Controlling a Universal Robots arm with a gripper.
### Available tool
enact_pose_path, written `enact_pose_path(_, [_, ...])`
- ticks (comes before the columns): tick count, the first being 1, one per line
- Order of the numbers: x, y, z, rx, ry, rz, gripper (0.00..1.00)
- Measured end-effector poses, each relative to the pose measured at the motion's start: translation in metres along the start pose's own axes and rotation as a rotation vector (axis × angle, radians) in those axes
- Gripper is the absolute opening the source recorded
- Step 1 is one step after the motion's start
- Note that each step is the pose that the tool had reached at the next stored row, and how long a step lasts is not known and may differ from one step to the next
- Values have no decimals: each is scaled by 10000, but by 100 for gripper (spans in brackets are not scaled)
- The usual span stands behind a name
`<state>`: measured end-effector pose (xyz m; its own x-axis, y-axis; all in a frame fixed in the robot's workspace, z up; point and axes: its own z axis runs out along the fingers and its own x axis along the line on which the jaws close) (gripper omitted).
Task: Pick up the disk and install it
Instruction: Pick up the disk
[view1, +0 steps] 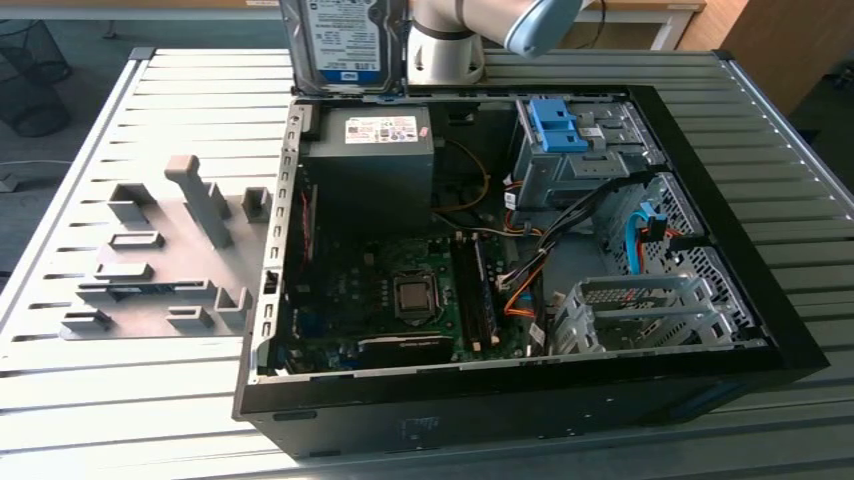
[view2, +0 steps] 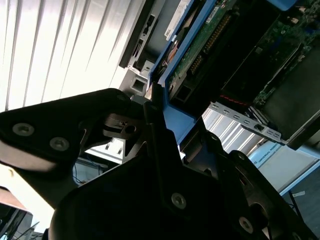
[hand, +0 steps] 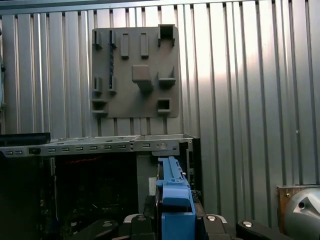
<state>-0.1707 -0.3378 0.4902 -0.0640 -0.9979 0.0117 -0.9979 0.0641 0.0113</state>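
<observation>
The disk (view1: 344, 40) hangs upright in the air above the far wall of the open computer case (view1: 761, 330), its white-and-blue label facing the exterior view. In the second wrist view its green circuit-board side (view2: 200, 45) and blue carrier rail (view2: 175, 122) run away from my gripper (view2: 150, 117), whose black fingers (view2: 117, 125) are shut on the rail's end. The first wrist view looks down the blue rail (hand: 172, 197) held by my gripper (hand: 172, 222) over the case edge.
Inside the case are a black power-supply box (view1: 370, 160), the motherboard (view1: 400, 290), a grey drive bay with a blue bracket (view1: 561, 125) and a metal cage (view1: 641, 310). A grey fixture plate (view1: 160, 250) lies on the slatted table at the exterior view's left.
</observation>
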Motion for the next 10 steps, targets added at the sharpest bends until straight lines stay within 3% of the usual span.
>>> enact_pose_path(8, [-23,-360,-5,-14,3,1,36])
enact_pose_path(10, [-24,-376,-6,-16,3,0,36])
